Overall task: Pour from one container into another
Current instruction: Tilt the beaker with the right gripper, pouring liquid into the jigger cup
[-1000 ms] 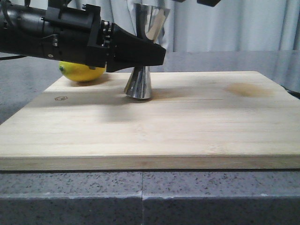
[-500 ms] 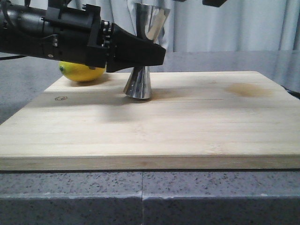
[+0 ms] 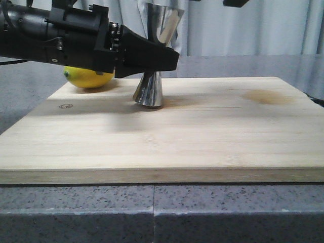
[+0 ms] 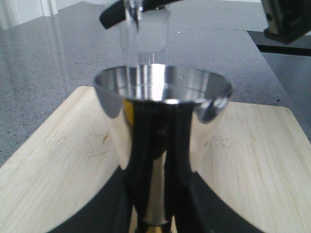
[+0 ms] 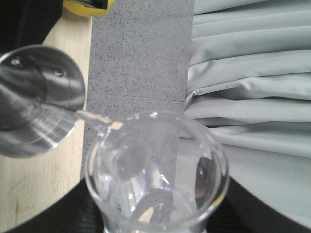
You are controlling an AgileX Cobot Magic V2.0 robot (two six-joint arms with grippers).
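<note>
The left arm reaches in level from nine o'clock of the front view, low over the pale wooden cutting board (image 3: 167, 131), its black left claw (image 3: 161, 59) clamped around the narrow waist of the tall shiny steel hourglass-shaped jigger (image 3: 152, 76). The jigger stands on the board at about eleven o'clock of its top surface, leaning a little, its base seeming to rest on the wood. From the left wrist camera the two dark fingers (image 4: 138, 170) run up either side of the steel stem, pressed against it, with the wide upper cup open above them.

Above that cup hangs the small clear glass beaker with a pouring lip (image 5: 155, 170), held by the right claw (image 5: 155, 221), whose dark fingers close on its lower body at the edge of the right wrist view. The beaker is tipped, its lip pointing toward the jigger's rim, and a thin clear stream runs from the lip into the steel cup. In the front view only a scrap of the right arm shows at twelve o'clock.

A yellow lemon (image 3: 88, 77) lies behind the left arm at the board's ten o'clock corner. The board rests on a grey speckled stone bench (image 3: 228, 212).
</note>
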